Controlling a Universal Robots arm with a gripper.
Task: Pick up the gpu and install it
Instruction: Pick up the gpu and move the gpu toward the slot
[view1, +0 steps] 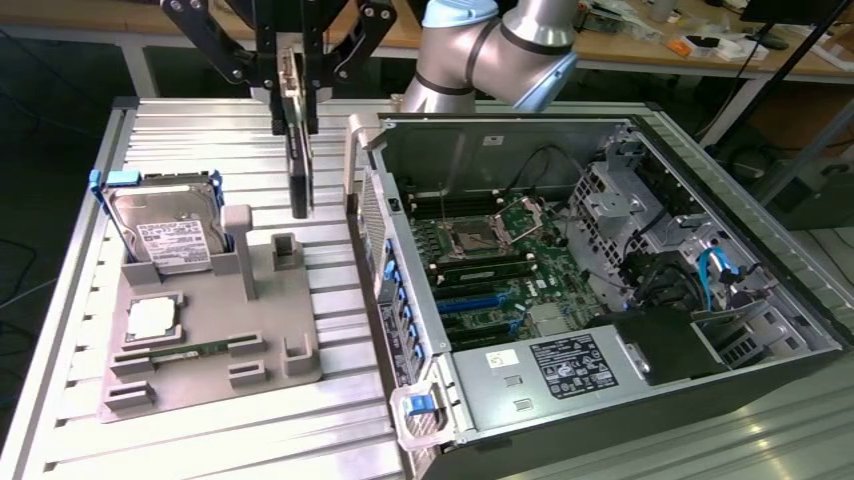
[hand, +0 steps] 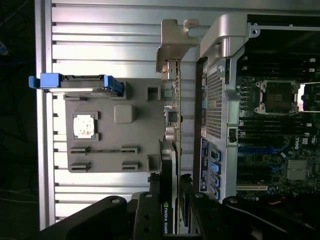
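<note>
The gpu (view1: 299, 150) hangs edge-on and upright, a thin dark card held at its upper end, with its lower edge well above the grey holder tray (view1: 200, 385). My gripper (view1: 296, 70) is shut on it from above. In the wrist view the gpu (hand: 172, 125) runs as a narrow strip between the tray and the computer case, its silvery bracket (hand: 172, 45) at the far end and my gripper (hand: 171, 192) clamped across its near end. The card sits beside the case's rear wall, outside the case.
The open computer case (view1: 641, 140) lies at the exterior view's right, with the motherboard (view1: 487, 265) and blue slots (view1: 467, 300) exposed. On the tray stand a hard drive (view1: 167, 235) in a blue frame, a processor (view1: 154, 318) and a memory stick (view1: 187, 352). A slatted aluminium table (view1: 214, 130) carries everything.
</note>
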